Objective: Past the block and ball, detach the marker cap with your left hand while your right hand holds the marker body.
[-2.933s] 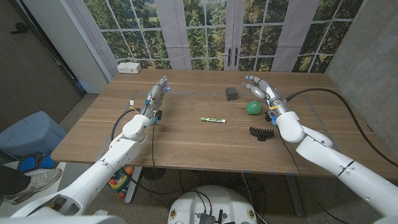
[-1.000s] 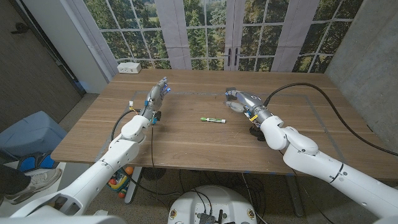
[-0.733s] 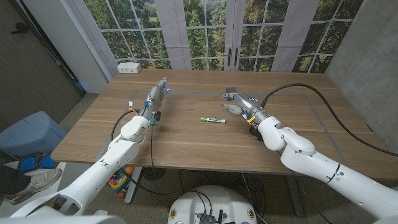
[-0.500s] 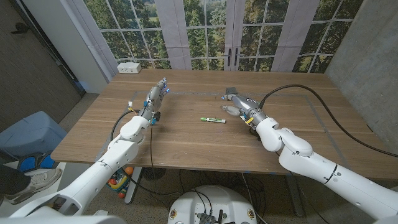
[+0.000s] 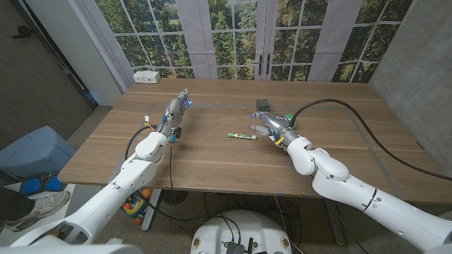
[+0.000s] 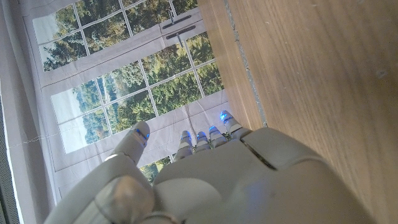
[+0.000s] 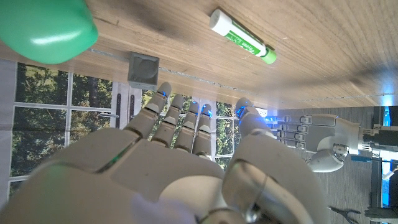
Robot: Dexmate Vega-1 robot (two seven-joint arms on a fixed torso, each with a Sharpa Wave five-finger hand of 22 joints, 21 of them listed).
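The marker [image 5: 242, 135] lies flat near the middle of the wooden table [image 5: 212, 159], well away from every edge, with bare wood on its near side and toward the robot's left. It is a slim white tube with green print and a green cap end; in the right wrist view [image 7: 242, 37] it shows the same white body and green tip. The right hand [image 5: 269, 123] hovers just beside the marker's right end, fingers spread apart and holding nothing, not touching it. The left hand [image 5: 176, 109] stands well apart on the left part of the table, its fingers extended together and empty, close to a line of tape that runs across the far part of the tabletop. Beyond the right hand sits a small dark grey block [image 5: 262, 104], square-faced in the right wrist view [image 7: 143, 68], and a smooth green ball [image 7: 45, 28] lies close to that hand, mostly hidden by it from the head camera. A white power strip [image 5: 147, 76] rests at the table's far left corner, before tall paned windows.
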